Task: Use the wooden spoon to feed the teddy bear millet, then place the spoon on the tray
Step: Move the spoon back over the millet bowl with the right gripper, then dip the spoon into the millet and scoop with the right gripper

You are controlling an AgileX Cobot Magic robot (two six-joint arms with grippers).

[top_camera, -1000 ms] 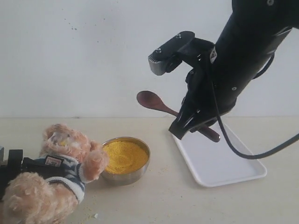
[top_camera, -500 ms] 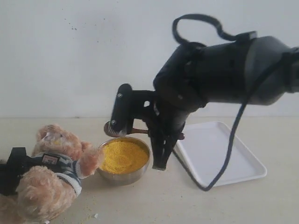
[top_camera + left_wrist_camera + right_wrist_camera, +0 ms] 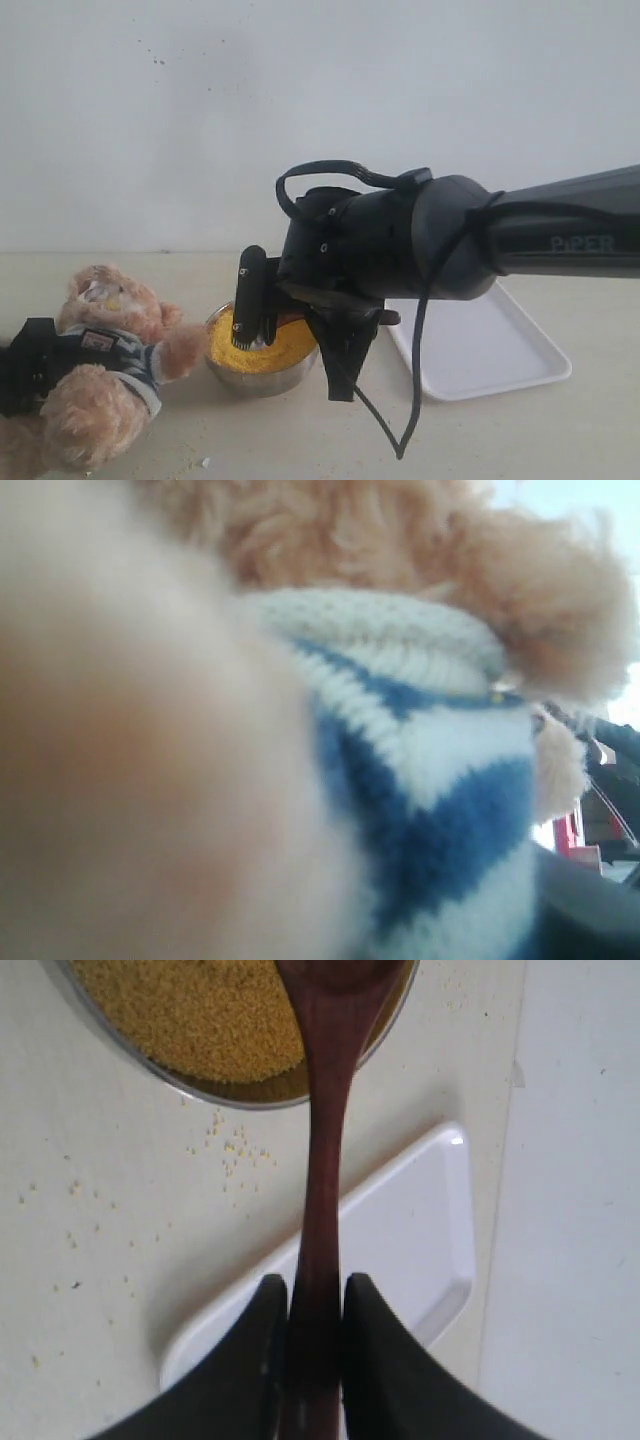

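Between the fingers of the right pincer (image 3: 315, 1285), wooden spoon (image 3: 325, 1110) handle pinched, its bowl ahead at the millet (image 3: 190, 1010), tray (image 3: 420, 1220) close beside, left pincer (image 3: 25, 365) against teddy bear (image 3: 125, 365), grip unclear

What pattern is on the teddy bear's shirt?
Blue and white stripes; the teddy bear shows closest in the left wrist view.

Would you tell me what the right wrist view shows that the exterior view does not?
Only the right wrist view: the wooden spoon pinched in the right hand, its tip over the millet. Only the exterior view: the teddy bear beside the steel bowl. Both: the millet, bowl and white tray.
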